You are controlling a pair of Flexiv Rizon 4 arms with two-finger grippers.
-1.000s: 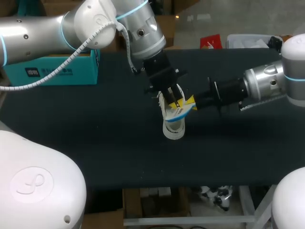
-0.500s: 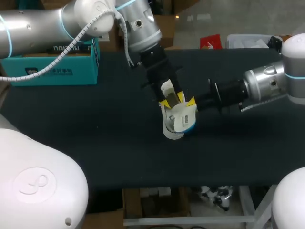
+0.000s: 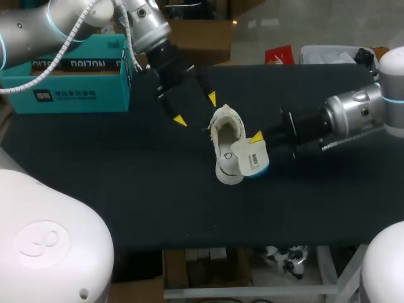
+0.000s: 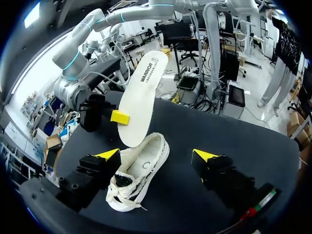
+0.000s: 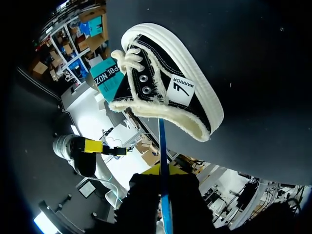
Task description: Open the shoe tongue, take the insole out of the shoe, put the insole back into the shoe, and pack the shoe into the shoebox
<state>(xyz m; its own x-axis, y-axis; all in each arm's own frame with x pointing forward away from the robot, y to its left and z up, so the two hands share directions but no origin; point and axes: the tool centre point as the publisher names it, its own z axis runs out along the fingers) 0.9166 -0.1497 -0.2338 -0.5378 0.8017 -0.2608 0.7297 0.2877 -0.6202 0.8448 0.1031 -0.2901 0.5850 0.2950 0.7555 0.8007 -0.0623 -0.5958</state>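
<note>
The left fingers (image 3: 194, 107) have drawn back toward the far-left corner of the black surface (image 3: 126, 189). They are spread wide and empty, clear of the black-and-white fleece-lined sneaker (image 3: 226, 132) lying near the surface's middle. The right fingers (image 3: 255, 140) pinch the white, blue-backed insole (image 3: 248, 159), lifted out just beside the sneaker. To refit it, I'd angle the insole's toe end into the opening while the left fingers hold the tongue back.

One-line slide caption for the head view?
Right gripper holds the insole by the shoe; left gripper open beside it.
</note>
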